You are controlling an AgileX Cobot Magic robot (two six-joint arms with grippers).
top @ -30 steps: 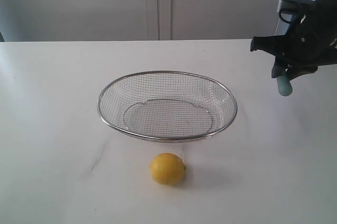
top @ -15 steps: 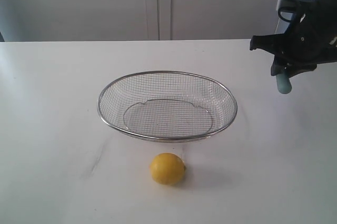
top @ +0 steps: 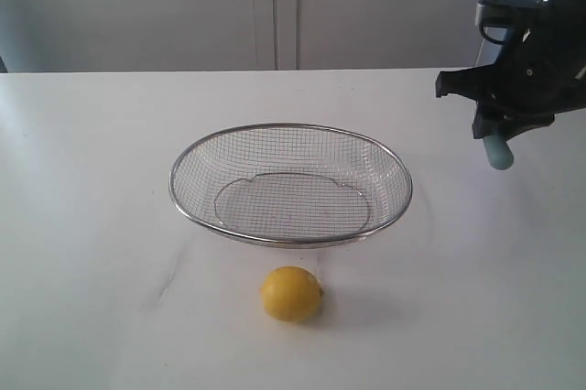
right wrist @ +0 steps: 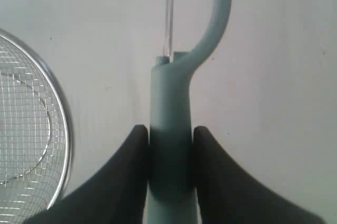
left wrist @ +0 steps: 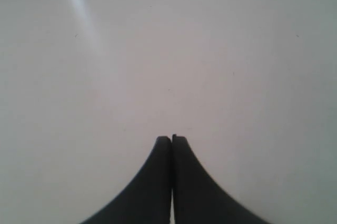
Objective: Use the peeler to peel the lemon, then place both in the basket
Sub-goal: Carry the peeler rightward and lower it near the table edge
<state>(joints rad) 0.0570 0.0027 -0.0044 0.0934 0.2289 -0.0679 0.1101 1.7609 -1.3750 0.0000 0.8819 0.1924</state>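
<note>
R jaws tight on peeler [right wrist: 169, 103], blade tip off-frame; L jaws together, empty

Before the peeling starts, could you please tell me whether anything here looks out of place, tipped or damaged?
Nothing stands out. The basket sits level, the lemon rests whole and unpeeled beside it without touching, and the peeler is held straight in the right hand, above the table.

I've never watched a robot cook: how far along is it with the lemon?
Done: peeler picked up, gripped by the right end effector. In hand: it hangs in the air right of the basket. Left: the lemon lies unpeeled on the table; peeling it and putting both in remain.
</note>
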